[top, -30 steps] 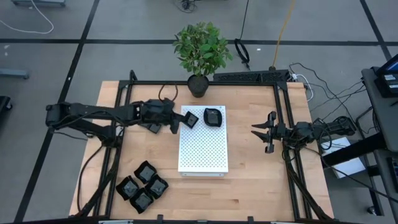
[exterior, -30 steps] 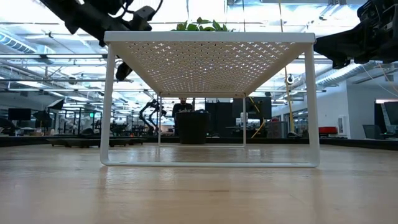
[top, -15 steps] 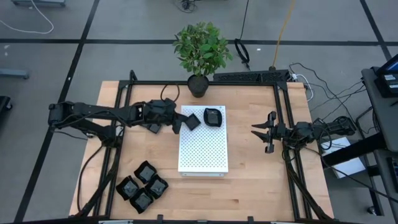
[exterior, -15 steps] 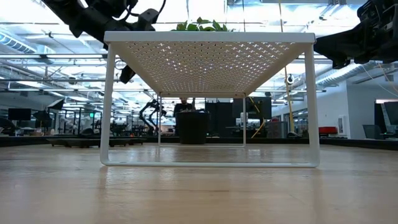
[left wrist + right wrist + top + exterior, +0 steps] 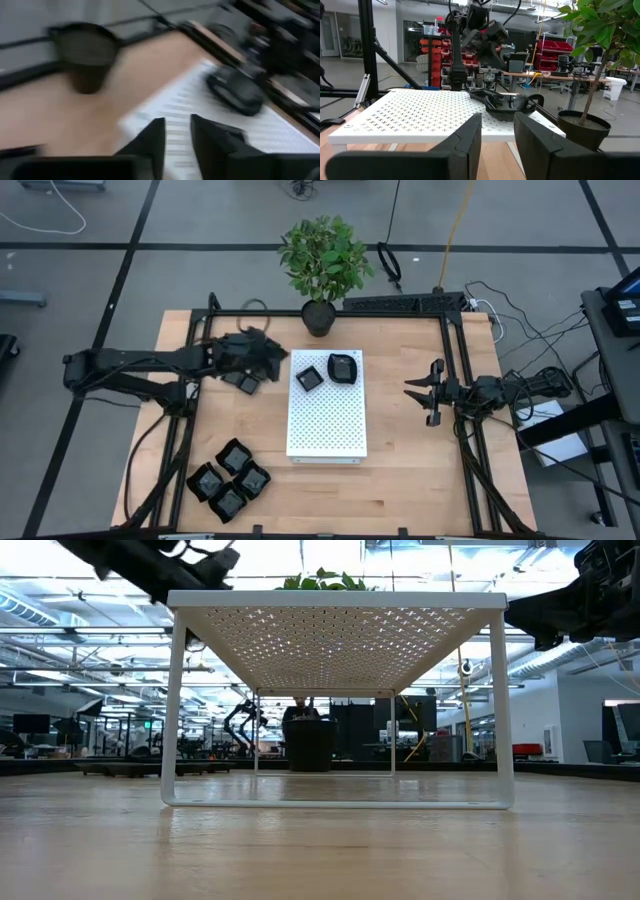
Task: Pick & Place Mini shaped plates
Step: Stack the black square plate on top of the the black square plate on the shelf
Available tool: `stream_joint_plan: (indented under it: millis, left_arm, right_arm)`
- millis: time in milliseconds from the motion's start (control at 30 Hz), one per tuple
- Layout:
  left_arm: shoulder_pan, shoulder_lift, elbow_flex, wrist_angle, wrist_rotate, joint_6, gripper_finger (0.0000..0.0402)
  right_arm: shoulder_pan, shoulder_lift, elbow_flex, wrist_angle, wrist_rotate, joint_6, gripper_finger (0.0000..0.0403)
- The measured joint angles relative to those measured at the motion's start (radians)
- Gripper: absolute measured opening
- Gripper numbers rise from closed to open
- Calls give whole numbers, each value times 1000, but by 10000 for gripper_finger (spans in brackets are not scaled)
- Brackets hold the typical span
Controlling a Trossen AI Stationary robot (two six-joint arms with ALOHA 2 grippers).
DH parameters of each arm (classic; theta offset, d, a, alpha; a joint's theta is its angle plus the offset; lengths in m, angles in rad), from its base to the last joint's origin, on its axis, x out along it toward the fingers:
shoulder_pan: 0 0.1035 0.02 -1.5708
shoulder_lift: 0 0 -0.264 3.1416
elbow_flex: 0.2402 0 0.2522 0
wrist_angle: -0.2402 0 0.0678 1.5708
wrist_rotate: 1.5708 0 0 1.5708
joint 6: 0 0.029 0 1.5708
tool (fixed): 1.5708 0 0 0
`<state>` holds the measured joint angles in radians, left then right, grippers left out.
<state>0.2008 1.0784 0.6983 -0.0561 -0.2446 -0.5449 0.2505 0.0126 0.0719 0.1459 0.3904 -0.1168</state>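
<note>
Two glossy black mini plates lie flat on the far end of the white perforated board: a small square one and a rounded one. At least two more plates sit on the table under my left arm, and several more are clustered near the table's near-left corner. My left gripper hovers open off the board's far-left corner, holding nothing. My right gripper waits open to the right of the board.
A potted plant in a black pot stands at the table's far edge, just beyond the board. A black metal frame runs round the table. Bare wood shows on the right half and near the front edge.
My left gripper has let go of the small square plate and drawn back toward the table's left and far side, off the board. The plate, which was tilted at the gripper a second ago, now lies flat on the board's far-left part.
</note>
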Motion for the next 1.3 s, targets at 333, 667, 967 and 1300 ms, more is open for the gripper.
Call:
stream_joint_plan:
  millis: [333,667,967,1300]
  left_arm:
    - [167,-27,-1,-459,-210,-160,215]
    - [328,246,-7,-308,-70,-63,215]
    - [416,440,-7,-217,-26,-10,200]
    - [467,530,-5,-128,-3,-12,202]
  right_arm:
    - [0,0,0,0,0,0,102]
    - [0,0,0,0,0,0,102]
    - [0,0,0,0,0,0,102]
    - [0,0,0,0,0,0,102]
